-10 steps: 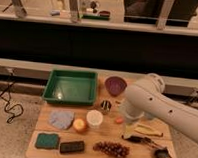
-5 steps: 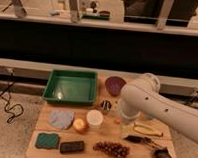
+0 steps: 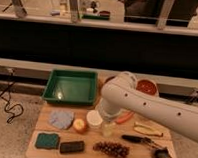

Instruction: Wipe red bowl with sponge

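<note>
The red bowl (image 3: 146, 87) stands at the table's back right, just beyond my white arm (image 3: 141, 108). The teal sponge (image 3: 48, 140) lies flat at the front left corner, with nothing touching it. My gripper (image 3: 109, 125) hangs at the arm's lower end over the middle of the table, just right of a white cup (image 3: 94, 118). It is open and holds nothing. It is far from both the sponge and the bowl. The arm hides the purple bowl.
A green tray (image 3: 72, 86) sits at the back left. Beside the sponge are a black block (image 3: 72, 146) and a blue-grey cloth (image 3: 61, 118). An orange fruit (image 3: 80, 125), grapes (image 3: 111, 149), a black-handled tool (image 3: 137, 139) and a small black object (image 3: 161, 154) also lie around.
The arm has swung left and toward the table's middle. It now covers the purple bowl and uncovers the red bowl. The objects on the table have not moved.
</note>
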Controlling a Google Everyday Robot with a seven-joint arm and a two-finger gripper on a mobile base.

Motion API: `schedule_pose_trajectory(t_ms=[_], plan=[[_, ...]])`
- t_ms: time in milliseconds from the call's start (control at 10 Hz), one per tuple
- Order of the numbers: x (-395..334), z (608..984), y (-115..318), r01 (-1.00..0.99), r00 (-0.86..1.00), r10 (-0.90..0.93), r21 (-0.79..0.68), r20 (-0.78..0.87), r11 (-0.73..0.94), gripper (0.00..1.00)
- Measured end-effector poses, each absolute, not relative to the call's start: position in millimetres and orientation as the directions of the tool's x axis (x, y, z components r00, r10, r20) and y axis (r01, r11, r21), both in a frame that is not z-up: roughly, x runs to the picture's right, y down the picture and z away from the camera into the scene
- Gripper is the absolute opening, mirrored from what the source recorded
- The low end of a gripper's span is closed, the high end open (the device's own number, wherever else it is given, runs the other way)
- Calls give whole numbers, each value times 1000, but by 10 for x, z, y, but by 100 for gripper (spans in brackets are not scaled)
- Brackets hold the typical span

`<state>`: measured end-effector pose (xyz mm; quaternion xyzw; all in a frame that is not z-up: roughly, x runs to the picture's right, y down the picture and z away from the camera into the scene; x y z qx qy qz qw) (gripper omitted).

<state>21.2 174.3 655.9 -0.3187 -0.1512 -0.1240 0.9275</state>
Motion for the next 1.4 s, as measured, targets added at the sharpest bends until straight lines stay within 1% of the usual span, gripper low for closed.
schedule_pose_trajectory(t_ms=[300,700,1400], plan=[[-154,6606,1807,345,900,-99,-552,425,759,80],[-682,6306,2030,412,844,-100,-518,527,750,80],[-726,6264,2082,431,831,-110,-508,545,746,80]])
